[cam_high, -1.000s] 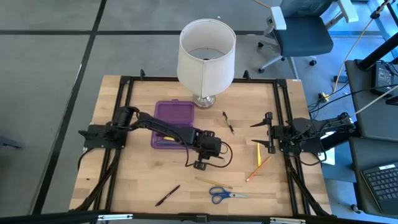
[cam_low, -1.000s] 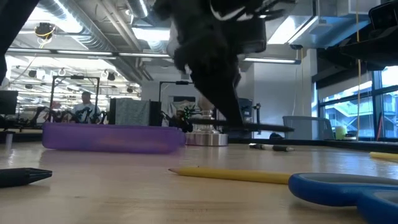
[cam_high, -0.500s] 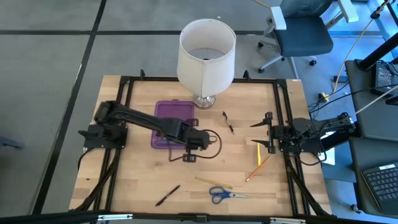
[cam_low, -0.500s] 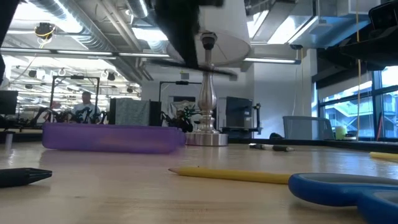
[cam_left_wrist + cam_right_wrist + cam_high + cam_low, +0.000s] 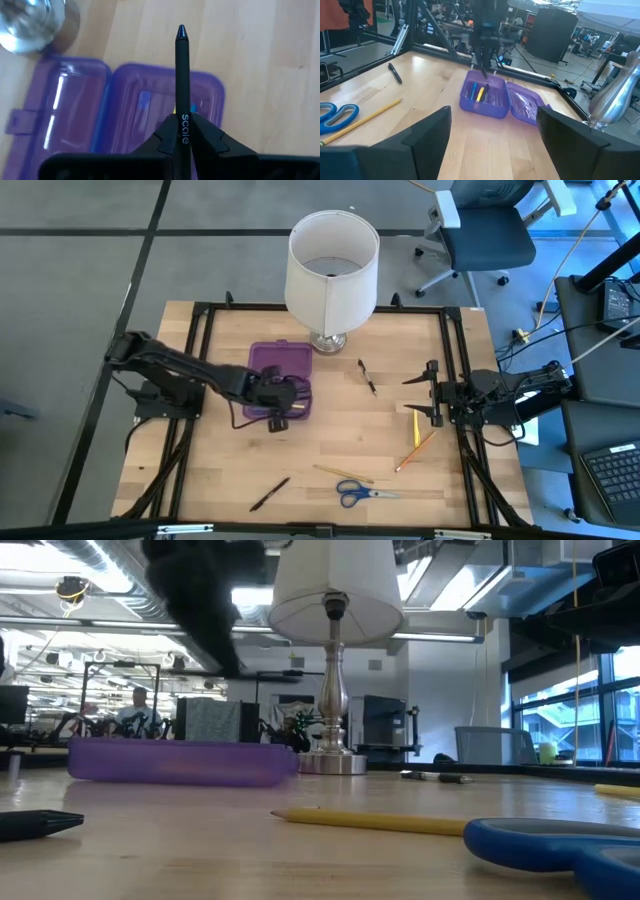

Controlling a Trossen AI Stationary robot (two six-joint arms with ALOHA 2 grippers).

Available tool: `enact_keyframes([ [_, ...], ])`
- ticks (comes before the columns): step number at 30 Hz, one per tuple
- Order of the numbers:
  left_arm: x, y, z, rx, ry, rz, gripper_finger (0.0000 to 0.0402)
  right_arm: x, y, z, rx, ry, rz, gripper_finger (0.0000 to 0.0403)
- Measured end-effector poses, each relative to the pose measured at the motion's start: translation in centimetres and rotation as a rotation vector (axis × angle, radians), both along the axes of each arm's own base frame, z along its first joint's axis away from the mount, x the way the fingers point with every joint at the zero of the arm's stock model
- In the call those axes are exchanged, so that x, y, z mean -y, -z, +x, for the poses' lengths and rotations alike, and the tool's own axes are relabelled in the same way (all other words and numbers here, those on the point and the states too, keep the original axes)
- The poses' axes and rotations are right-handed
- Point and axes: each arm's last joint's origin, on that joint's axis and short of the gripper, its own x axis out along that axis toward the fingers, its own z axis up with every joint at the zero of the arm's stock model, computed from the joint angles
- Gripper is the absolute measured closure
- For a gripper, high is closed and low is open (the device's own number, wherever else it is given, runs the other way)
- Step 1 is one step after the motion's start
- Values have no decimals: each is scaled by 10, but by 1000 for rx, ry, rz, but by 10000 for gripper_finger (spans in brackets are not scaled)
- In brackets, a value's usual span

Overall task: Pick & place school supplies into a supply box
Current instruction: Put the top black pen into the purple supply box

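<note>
L arm stretched over supply box [image 5: 262, 363] | L gripper [image 5: 182, 131] clenched on black pen [image 5: 182, 75], tip fwd | R gripper [image 5: 414, 397] spread wide, parked at table's R side

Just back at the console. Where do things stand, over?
Left gripper shut on black pen, over open purple box. Right gripper open, parked at table's right. Scissors, pencils still out. Nothing in the way.

1 supply box [image 5: 285, 360] under the left gripper [image 5: 182, 125]. 1 lamp [image 5: 332, 270]. 1 pr scissors [image 5: 365, 493]. 3 blk pens: 1 held pen [image 5: 181, 75], 2 loose [image 5: 368, 376] [image 5: 270, 493], both well off it. 3 pencils: 2 yellow [image 5: 342, 473] [image 5: 416, 427], 1 orange [image 5: 415, 451].
</note>
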Motion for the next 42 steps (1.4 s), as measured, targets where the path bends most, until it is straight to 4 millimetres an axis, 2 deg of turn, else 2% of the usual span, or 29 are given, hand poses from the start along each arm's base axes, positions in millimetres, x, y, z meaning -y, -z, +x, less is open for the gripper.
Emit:
enact_keyframes([
  [6, -11, 37, -15, 27, -48, -29, 375, 0, 0, 0, 0, 0, -1, 106],
  [11, -16, 56, -19, 46, -46, -60, 375, 0, 0, 0, 0, 0, -1, 106],
  [28, -19, 63, -21, 1, 3, -23, 369, 0, 0, 0, 0, 0, 1, 106],
  [31, -19, 70, -20, -29, 4, -20, 371, 0, 0, 0, -1, 2, 41, 106],
  [37, -18, 80, -17, -75, 33, -29, 362, 0, -3, 0, 22, 6, 230, 106],
  [42, -18, 83, -17, -98, 59, -8, 357, 0, -3, 0, 22, 6, 215, 106],
])
